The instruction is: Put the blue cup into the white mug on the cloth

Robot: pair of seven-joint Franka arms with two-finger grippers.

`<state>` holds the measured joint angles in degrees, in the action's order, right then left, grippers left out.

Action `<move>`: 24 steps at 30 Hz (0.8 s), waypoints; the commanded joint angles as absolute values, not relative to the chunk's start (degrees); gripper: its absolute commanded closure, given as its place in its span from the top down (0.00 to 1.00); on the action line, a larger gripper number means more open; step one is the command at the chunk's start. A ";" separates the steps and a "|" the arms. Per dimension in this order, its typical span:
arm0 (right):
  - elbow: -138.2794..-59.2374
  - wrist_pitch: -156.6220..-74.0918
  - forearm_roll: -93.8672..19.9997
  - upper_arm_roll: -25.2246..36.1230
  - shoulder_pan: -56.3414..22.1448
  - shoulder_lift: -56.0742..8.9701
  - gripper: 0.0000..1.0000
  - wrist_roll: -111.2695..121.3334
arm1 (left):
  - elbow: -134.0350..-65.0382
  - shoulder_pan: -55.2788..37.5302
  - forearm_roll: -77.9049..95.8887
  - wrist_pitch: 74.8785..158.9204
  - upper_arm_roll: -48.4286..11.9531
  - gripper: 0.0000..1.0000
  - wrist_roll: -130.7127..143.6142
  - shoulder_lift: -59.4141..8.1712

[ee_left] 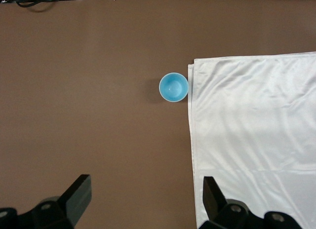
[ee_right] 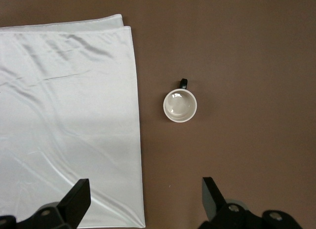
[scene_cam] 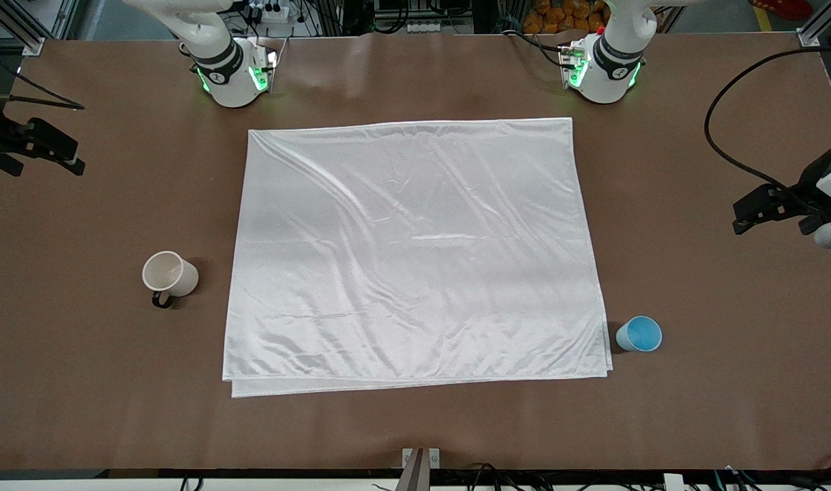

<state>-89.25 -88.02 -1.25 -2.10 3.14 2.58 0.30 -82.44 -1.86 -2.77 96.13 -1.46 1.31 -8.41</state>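
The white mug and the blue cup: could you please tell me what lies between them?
The cloth lies between the white mug and blue cup, as the front view shows.

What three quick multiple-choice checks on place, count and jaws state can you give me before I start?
1. Where does the blue cup stand?
A. on the cloth
B. on the bare table beside the cloth, toward the left arm's end
C. in the white mug

2. How many drinking vessels are on the table?
A. one
B. two
C. three

3. How are the left gripper jaws?
A. open, empty
B. shut on the cup
C. shut on the cloth

Answers: 1 B, the cup sits just off the cloth's edge. 2 B, only the cup and the white mug. 3 A, the left wrist view shows bare table between them.
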 commanded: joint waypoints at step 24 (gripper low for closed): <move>-90.00 -87.89 -0.53 -1.76 3.60 0.18 1.00 0.35 | -82.62 -0.18 -0.26 102.03 -0.79 1.00 0.97 -16.51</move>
